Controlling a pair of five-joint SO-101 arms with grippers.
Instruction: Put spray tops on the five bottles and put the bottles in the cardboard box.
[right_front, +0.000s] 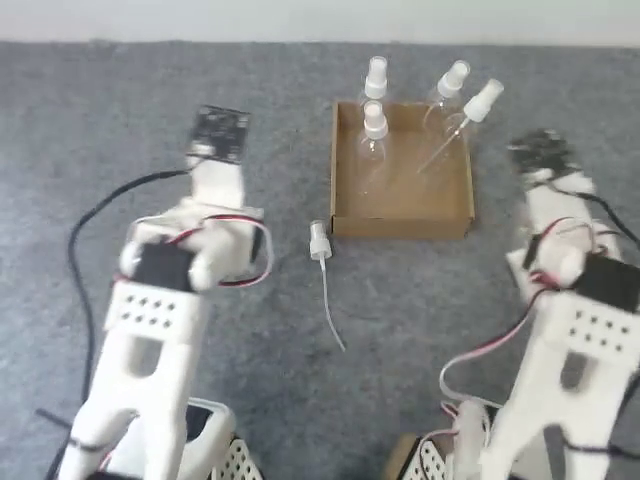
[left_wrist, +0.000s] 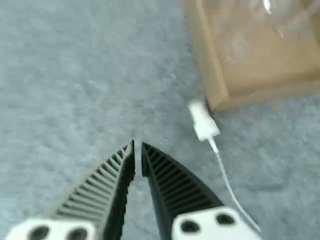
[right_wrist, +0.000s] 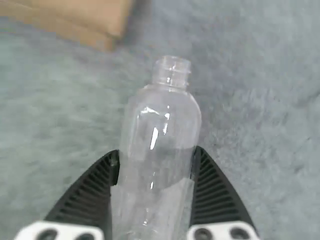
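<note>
Right jaws clamp a clear uncapped bottle (right_wrist: 160, 135) around its body. Its long axis runs in line with the jaws, and the open threaded neck (right_wrist: 171, 70) sticks out past the tips. It hangs above the table. A corner of the cardboard box (right_front: 400, 225) sits beyond the neck, off the bottle's axis.

Left jaws are empty and narrowed to a thin slit, well above the grey table. The loose spray top (left_wrist: 202, 122) lies flat just in front of the box's near-left corner, head close against the wall. Its dip tube (right_front: 332, 305) trails away from the box toward the arm bases, so its long axis runs roughly box-to-bases, slightly slanted. From the left jaws it lies ahead and off toward the box side, near but apart. It sits between the two arms. We judge the left arm nearer, and its jaws are the free ones.

Four capped bottles (right_front: 375, 125) stand at the box. At least the front one is inside; for the rear ones we can't tell inside or behind.

We judge this to be the fifth bottle's capping step. The left jaws would need to widen, grip across the sprayer head, then feed the tube into the neck held by the right jaws. The risk is the thin tube flexing and missing the narrow opening.
</note>
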